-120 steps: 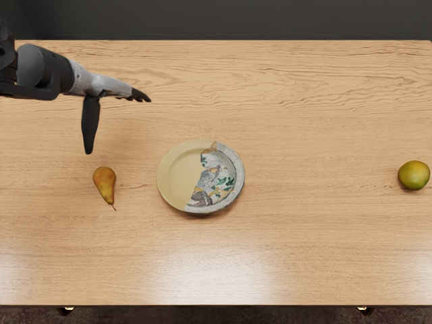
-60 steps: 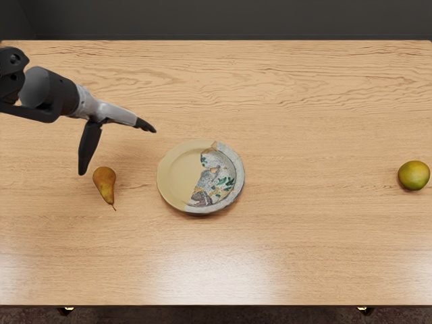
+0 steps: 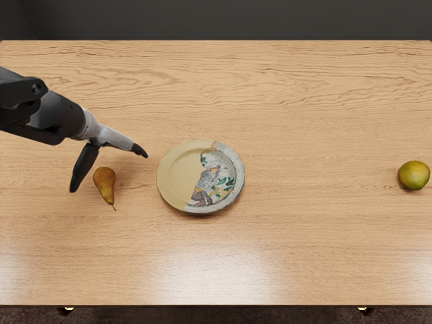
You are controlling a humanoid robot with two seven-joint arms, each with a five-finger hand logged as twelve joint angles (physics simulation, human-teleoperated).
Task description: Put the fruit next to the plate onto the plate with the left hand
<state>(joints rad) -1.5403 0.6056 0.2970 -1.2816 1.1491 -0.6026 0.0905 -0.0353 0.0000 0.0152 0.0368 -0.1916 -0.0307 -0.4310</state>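
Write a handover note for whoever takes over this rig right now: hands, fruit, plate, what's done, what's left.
Left robot hand: open, holding nothing, fingers spread just over the pear.
Right robot hand: not in view.
Pear: lying on the table, just left of the plate, not on it.
Plate: near the table's middle, no fruit on it.
Green fruit: far right edge, well away from the plate.
Done: the reach toward the pear.
Left: grasp the pear, lift it, set it on the plate, release.

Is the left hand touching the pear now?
Apart. In the head view, the left hand hangs open beside the pear, and a strip of bare table shows between its nearest finger and the pear.
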